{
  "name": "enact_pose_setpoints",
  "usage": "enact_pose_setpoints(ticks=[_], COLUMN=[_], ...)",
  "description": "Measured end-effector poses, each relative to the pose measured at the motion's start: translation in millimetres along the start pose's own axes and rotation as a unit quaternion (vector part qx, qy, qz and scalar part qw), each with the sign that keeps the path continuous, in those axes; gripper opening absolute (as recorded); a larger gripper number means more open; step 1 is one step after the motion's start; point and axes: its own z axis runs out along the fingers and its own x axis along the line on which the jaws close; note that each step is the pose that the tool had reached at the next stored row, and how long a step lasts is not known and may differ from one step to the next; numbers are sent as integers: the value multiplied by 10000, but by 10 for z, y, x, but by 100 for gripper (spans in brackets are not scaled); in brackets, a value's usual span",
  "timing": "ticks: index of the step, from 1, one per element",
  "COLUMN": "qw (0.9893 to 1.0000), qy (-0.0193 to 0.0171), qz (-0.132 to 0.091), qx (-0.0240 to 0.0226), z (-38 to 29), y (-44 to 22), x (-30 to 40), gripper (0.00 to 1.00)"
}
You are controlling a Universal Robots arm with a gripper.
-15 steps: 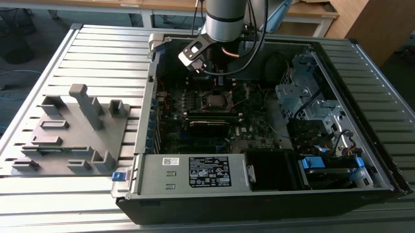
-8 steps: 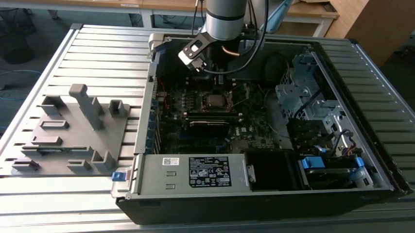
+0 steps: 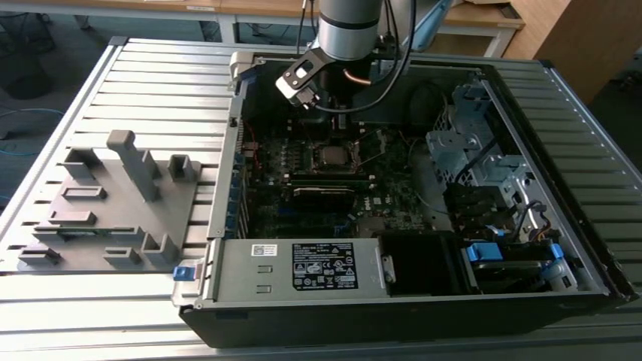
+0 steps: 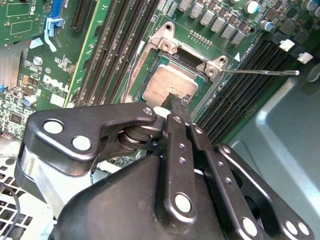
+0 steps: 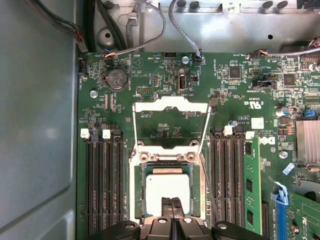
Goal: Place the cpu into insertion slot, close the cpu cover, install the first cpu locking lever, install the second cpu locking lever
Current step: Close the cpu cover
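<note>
The cpu [image 5: 167, 186], a small square chip with a dull silver top, lies in its socket on the green motherboard [image 5: 165, 70]; it also shows in the second wrist view [image 4: 169, 86] and in the exterior view [image 3: 331, 156]. The cpu cover [image 5: 170, 104], a thin silver frame, is swung back from the socket, away from the chip. A thin wire locking lever [image 4: 260, 72] sticks out beside the socket. My gripper [image 5: 171, 201] hangs just over the cpu's near edge, fingers [image 4: 176, 112] shut with nothing between them. Seen from the exterior view, the gripper [image 3: 336, 116] is inside the case above the socket.
Black memory slots [image 5: 102, 185] flank the socket on both sides. Cables [image 5: 150, 30] run along the case wall. The open case holds a power supply [image 3: 301, 267] and a drive cage [image 3: 471, 150]. A grey fixture [image 3: 110, 203] stands on the slatted table at the exterior view's left.
</note>
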Motion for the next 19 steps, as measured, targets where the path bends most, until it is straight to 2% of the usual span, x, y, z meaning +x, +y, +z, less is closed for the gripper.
enact_pose_setpoints(ticks=[8, 19], qw=[10000, 10000], qy=[0, 0], qz=[0, 0], qx=[0, 0], z=[-80, -84], y=[3, 15], x=[-1, -1], gripper=[10, 10])
